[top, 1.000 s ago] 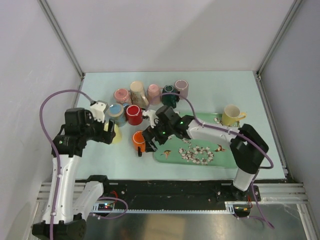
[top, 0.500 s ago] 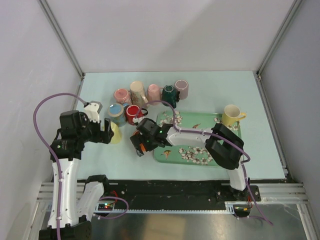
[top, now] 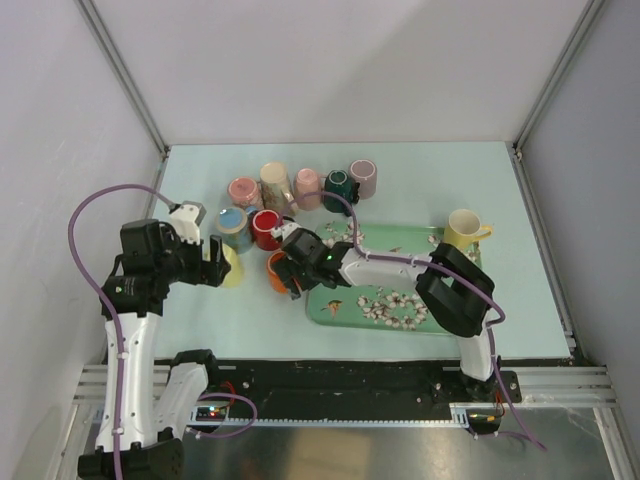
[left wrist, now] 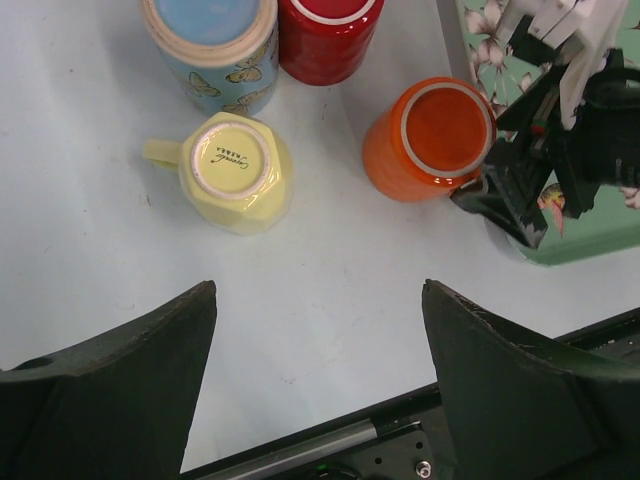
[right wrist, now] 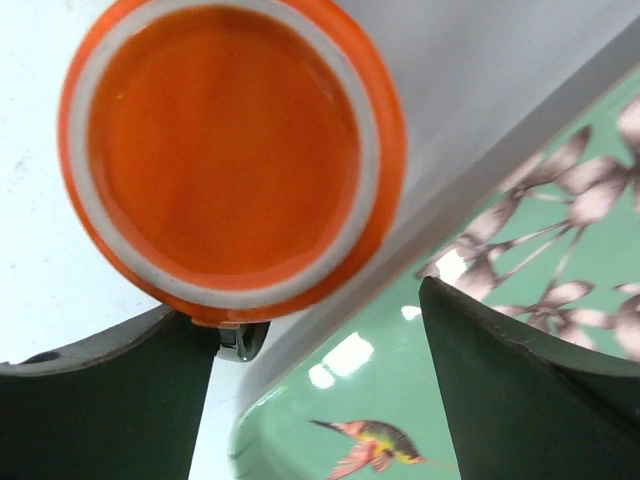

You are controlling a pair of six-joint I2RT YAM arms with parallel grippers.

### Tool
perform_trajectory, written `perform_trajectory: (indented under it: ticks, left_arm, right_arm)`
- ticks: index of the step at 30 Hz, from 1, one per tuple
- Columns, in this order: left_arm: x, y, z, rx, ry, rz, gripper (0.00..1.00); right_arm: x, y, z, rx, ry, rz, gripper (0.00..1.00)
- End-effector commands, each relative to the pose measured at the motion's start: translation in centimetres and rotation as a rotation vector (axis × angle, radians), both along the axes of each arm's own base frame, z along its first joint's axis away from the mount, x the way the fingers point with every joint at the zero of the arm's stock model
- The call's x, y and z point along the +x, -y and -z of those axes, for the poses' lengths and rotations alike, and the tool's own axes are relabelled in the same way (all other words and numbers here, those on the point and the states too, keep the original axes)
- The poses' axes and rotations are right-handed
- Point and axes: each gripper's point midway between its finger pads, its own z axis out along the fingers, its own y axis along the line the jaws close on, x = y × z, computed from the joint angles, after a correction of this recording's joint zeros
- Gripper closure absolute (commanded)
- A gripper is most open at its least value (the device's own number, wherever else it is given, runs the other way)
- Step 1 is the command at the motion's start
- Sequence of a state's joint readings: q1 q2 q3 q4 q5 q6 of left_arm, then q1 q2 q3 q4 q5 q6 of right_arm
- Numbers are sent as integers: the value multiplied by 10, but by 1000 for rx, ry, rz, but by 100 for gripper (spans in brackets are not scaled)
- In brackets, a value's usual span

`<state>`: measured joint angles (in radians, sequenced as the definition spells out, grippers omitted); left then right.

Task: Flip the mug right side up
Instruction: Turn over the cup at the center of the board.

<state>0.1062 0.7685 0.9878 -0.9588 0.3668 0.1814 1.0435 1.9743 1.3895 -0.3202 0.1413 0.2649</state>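
Orange mug (left wrist: pixel 437 137), inverted, sits just beside tray (top: pixel 340 312) rim.

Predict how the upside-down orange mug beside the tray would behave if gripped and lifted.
The orange mug looks like glazed ceramic: probably rigid, weighty for its size, and slippery to grip. Standing on its wide rim, base up, it would likely slide rather than tip when pushed. Its round wall suggests rolling if laid sideways.

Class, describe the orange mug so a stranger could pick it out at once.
Find the large green floral tray. Just off its left edge stands the orange mug, bottom up. It is the only orange one: its neighbours are a red mug and a pale yellow mug.
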Motion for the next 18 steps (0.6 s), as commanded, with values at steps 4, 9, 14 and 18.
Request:
perform_trajectory:
  ticks: [4,9,14,18]
  left_arm:
    - [7,0,-19,-31,57,-14,13]
    - [8,-1,-20,-33,60,-15,14]
    - [9,0,-24,-36,65,-9,14]
    - [9,0,-26,-39,72,-10,14]
  right_arm:
    - [21,5,-27,44,66,-189,24]
    - [-6,-9,-31,92,53,-471,29]
    - [-8,-16,-33,84,106,-564,33]
    - [-3,-18,-29,71,116,-543,39]
